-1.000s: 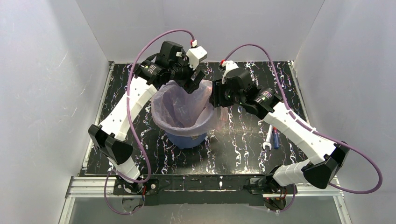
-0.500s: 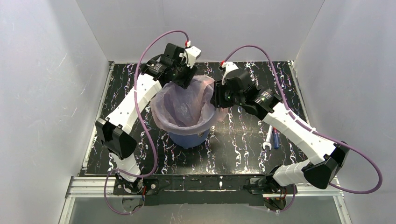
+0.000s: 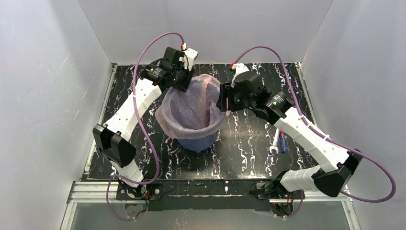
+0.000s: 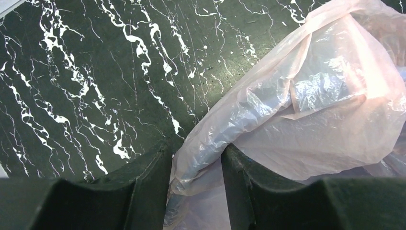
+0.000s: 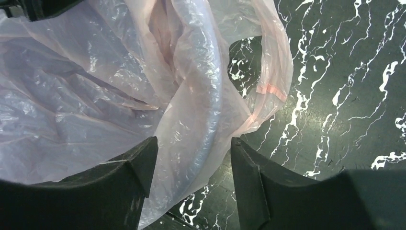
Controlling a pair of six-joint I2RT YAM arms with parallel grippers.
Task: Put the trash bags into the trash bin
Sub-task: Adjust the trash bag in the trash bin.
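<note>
Trash bin mouth open above, trash bag lining it, arms crowding far rim, wrench and screwdriver right

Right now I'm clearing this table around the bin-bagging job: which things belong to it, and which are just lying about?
Belong to the job:
- pink bag, lining the bucket
- blue bucket

Just lying about:
- silver wrench
- blue and red screwdriver, beside it on the table

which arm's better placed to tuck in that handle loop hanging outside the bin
Right, likely. In the right wrist view the handle loop of the trash bag hangs just past the right jaws, outside the trash bin. The left jaws sit at the far-left rim, across the opening from it.
</note>
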